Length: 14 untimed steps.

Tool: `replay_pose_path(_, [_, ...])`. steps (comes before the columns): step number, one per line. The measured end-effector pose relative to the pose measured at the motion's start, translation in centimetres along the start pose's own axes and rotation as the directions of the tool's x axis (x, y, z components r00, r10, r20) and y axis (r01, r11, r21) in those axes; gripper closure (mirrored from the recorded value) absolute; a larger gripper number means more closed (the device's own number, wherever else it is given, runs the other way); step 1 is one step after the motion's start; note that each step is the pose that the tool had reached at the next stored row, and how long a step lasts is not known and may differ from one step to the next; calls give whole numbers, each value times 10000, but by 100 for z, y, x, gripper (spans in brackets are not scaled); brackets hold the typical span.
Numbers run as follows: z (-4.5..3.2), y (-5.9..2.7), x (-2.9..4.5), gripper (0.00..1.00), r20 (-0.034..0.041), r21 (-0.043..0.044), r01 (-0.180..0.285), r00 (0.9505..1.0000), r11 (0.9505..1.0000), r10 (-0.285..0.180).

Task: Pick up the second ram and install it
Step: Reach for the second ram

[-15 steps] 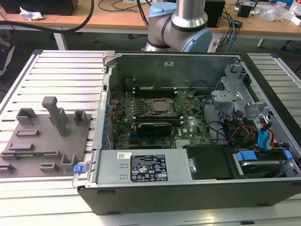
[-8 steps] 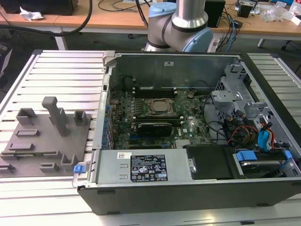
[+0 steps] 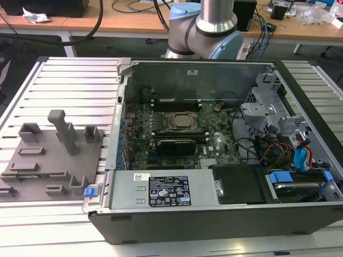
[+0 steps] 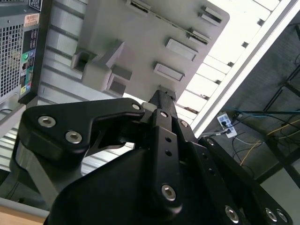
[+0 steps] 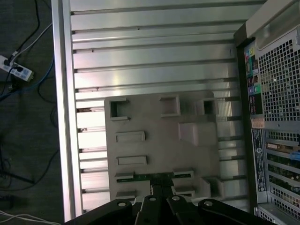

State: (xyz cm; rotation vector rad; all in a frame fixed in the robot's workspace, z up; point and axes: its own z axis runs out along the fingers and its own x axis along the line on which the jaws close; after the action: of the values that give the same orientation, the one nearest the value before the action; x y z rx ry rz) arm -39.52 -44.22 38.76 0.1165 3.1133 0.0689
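Note:
In the first wrist view the second ram (image 5: pixel 140 177), a thin green stick, lies on edge in a slot of the grey fixture plate (image 5: pixel 154 145), between two pale end holders. My gripper (image 5: pixel 161 188) hangs well above the plate, over the middle of the stick, with its black fingers drawn together and nothing between them. The second wrist view shows the gripper (image 4: pixel 161 96) from the side, above the same fixture plate (image 4: pixel 140 42). In the exterior view the plate (image 3: pixel 48 160) lies at the left of the open computer case (image 3: pixel 300 225).
The green motherboard (image 3: pixel 139 128) in the case carries long black socket strips (image 3: pixel 174 101) either side of the processor. Cables and drive cages (image 3: pixel 278 139) crowd the case's right end. Grey blocks (image 3: pixel 63 131) stand up from the fixture plate. The ribbed metal table (image 3: pixel 75 85) extends around both.

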Motion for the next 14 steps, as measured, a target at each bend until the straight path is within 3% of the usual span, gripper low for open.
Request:
replay_pose_path(7, [3,-134,-1,89,1,0,0,10000,10000,0])
replay_pose_path(11, [2,-303,-12,89,0,0,0,10000,10000,0])
replay_pose_path(14, [2,-331,-14,89,1,0,-1,10000,10000,1])
